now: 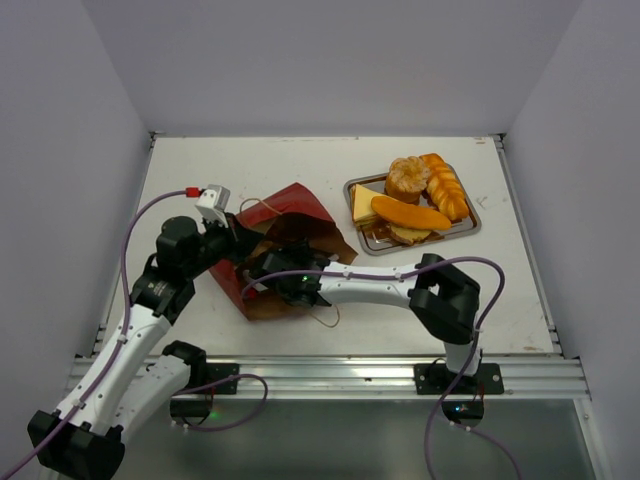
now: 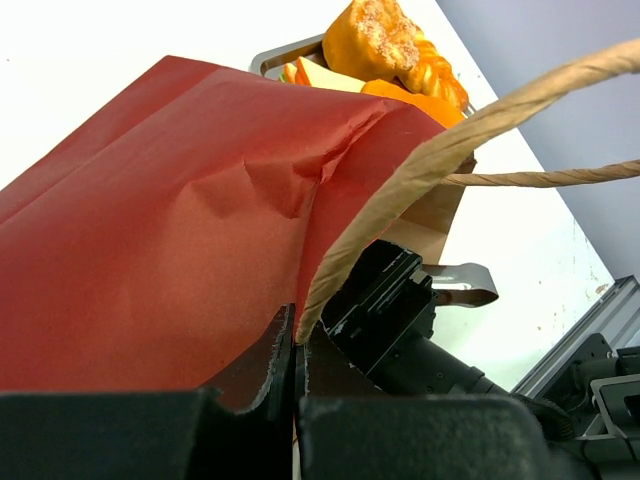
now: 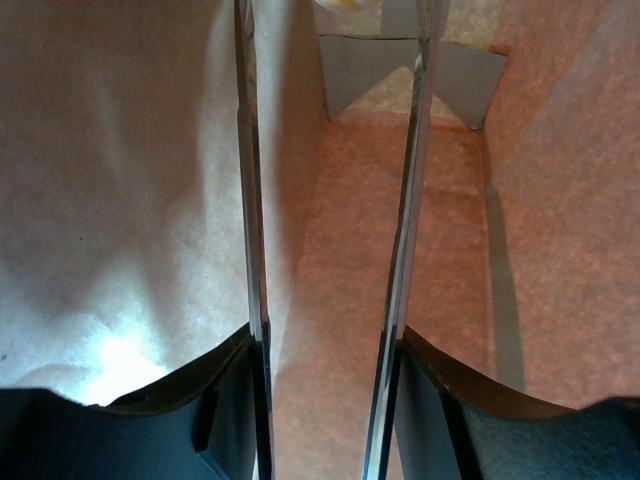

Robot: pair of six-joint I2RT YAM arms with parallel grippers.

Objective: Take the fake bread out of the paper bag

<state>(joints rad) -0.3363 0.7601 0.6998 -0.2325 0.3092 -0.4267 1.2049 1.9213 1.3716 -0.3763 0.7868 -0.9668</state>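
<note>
The paper bag (image 1: 290,215) lies on its side at mid-table, dark red outside, its mouth toward the arms. My left gripper (image 1: 233,233) is shut on the bag's string handle (image 2: 400,180) at the mouth's left edge, jaws closed on the string (image 2: 298,335). My right gripper (image 3: 330,40) is open and reaches into the bag; brown kraft paper (image 3: 420,230) and the edge of a pale item show between its fingers. The fake bread sits on the metal tray (image 1: 470,225): a braided loaf (image 1: 446,186), a round bun (image 1: 408,178), a pale wedge (image 1: 363,203) and a long roll (image 1: 410,213).
The right arm's black wrist (image 2: 385,305) sits in the bag mouth beside my left jaws. The tray stands at the back right, a hand's width from the bag. White walls close in the table on three sides; an aluminium rail (image 1: 330,375) runs along the near edge.
</note>
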